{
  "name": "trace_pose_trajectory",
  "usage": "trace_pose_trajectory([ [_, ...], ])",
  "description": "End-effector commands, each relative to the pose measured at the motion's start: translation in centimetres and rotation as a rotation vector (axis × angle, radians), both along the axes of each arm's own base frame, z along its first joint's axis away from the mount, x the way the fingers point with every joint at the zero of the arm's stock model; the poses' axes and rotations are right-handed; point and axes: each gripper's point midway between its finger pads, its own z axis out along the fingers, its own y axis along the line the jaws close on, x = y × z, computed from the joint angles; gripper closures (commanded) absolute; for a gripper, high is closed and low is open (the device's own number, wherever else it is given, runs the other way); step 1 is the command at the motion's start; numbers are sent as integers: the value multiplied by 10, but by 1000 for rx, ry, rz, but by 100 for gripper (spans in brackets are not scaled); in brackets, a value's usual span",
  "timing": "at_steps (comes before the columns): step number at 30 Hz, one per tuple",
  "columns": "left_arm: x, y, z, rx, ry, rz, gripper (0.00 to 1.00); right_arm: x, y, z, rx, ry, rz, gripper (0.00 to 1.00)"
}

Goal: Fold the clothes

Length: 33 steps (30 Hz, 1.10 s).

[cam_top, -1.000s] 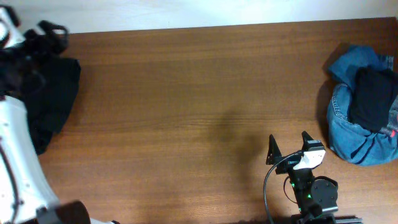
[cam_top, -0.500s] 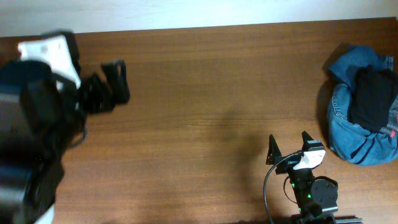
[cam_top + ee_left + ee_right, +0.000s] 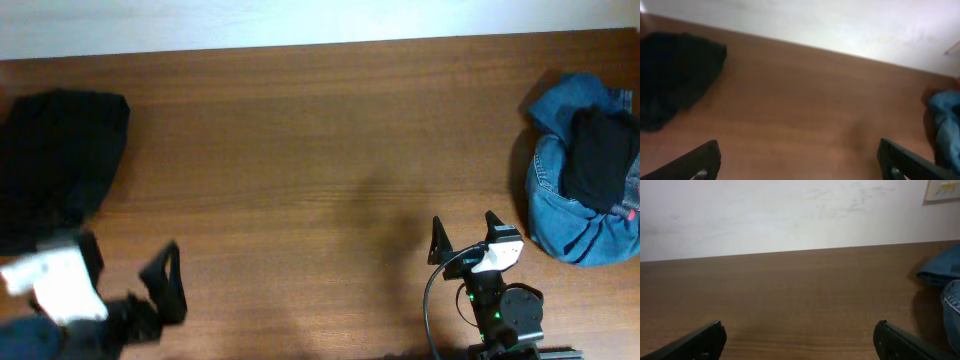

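Two piles of clothes, well apart on the brown table [image 3: 320, 150]. At the far left edge I see a black garment [image 3: 62, 150], plain dark fabric, folded into a flat, roughly rectangular stack with no clear sleeves or collar showing (too dark to read folds, no logo visible). In the left wrist view the same stack sits upper left, flat against the wood near the pale wall [image 3: 840, 25].

At the far right edge there's the blue denim piece [image 3: 570, 215], bunched up, with seams and lighter stitching visible along its curved lower edge. A second black piece [image 3: 598, 155] lies on top of it, in the middle of the bundle, also crumpled. A tiny red spot shows at the denim's right side; I can't tell what it is. The right wrist view only catches a blue edge of it at the right.

The black pile is folded; only the denim pile is loose.

Left gripper [image 3: 799, 147]: jaws spread wide, nothing between them, only bare wood. In the overhead it's blurred at the bottom left corner, just below the black stack and not touching it.

Right gripper [image 3: 463, 225]: jaws also spread wide and empty, low centre-right, left of the denim bundle and clear of it, over bare table.
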Motion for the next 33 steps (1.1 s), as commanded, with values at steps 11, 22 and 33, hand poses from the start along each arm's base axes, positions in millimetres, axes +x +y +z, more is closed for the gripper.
trace_pose_trajectory([
  [11, 37, -6, -85, -16, -173, 4, 1, 0, -2, -2, 8, 0, -8, 1],
  [22, 94, -10, -130, -93, -579, 27, 1, 0, -2, -2, 8, 1, -8, 1],
  [33, 94, -2, -179, -48, -583, 36, 1, 0, -2, -2, 8, 1, -8, 1],
])
